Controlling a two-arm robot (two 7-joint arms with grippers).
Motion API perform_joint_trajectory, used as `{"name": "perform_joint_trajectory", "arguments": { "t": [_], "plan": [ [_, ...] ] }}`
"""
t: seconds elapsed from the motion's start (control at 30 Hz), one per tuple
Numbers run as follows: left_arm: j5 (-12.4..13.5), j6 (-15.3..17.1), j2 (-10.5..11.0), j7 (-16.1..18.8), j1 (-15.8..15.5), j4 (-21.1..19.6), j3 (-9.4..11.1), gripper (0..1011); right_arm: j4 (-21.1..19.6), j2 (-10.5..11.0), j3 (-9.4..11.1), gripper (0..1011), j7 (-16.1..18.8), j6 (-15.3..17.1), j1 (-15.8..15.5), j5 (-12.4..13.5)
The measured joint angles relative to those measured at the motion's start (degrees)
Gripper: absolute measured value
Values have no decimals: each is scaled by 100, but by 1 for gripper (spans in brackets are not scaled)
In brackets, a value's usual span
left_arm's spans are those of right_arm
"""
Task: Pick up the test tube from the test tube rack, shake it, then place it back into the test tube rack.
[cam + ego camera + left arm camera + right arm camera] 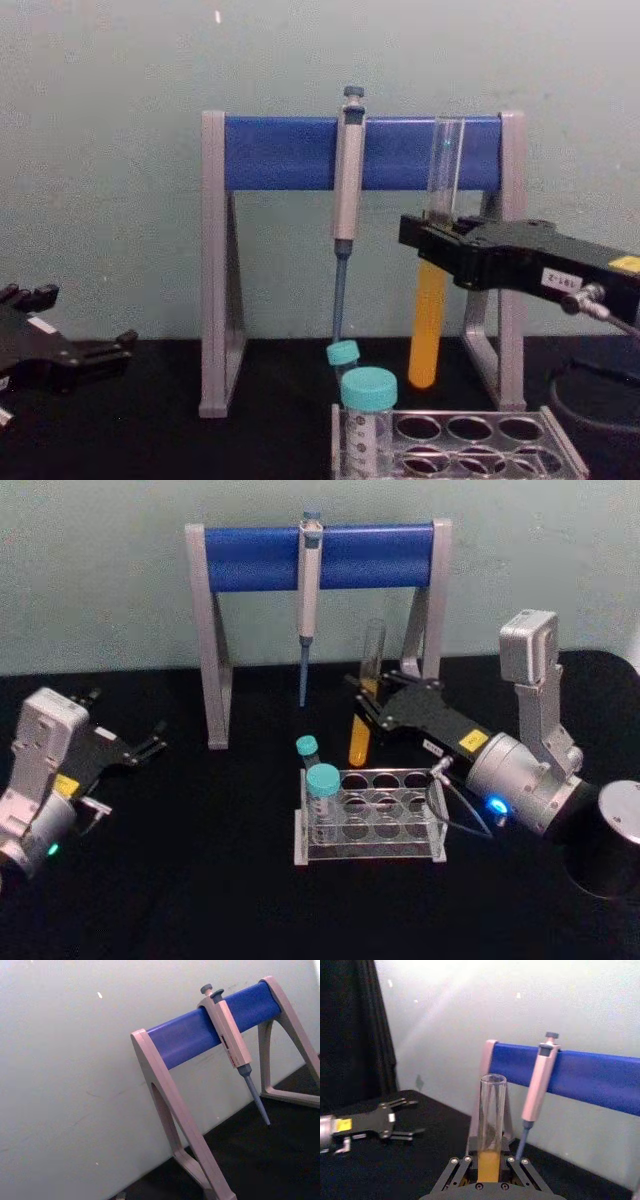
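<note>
1 test tube point(360, 742) hangs clear of the test tube rack point(370, 852), clamped nearly upright in the right gripper point(362, 705). The gripper's black fingers point(420, 232) close on the glass near the top of the orange-yellow liquid (which fills roughly the tube's lower half). The tube's rounded bottom sits above and behind the rack, in front of the grey-and-blue pipette stand point(260, 558), near its right leg. 2 teal-capped vials point(322, 780) stand in the rack's left-hand holes. A grey pipette point(310, 570) hangs from the stand's blue bar. The left gripper point(150, 745) rests low over the black table point(200, 880) at far left, well apart from the rack, fingers spread and holding nothing.
</note>
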Motion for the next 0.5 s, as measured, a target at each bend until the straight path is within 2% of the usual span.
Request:
{"name": "perform_joint_trajectory", "arguments": {
  "t": [0.2,0.5],
  "plan": [
    [0,0,0,0,0,0,0,1001,160,-66,89,225,-156,-80,86,-106],
    [0,0,0,0,0,0,0,1002,138,-55,263,225,-304,-55,3,-198]
  ]
}}
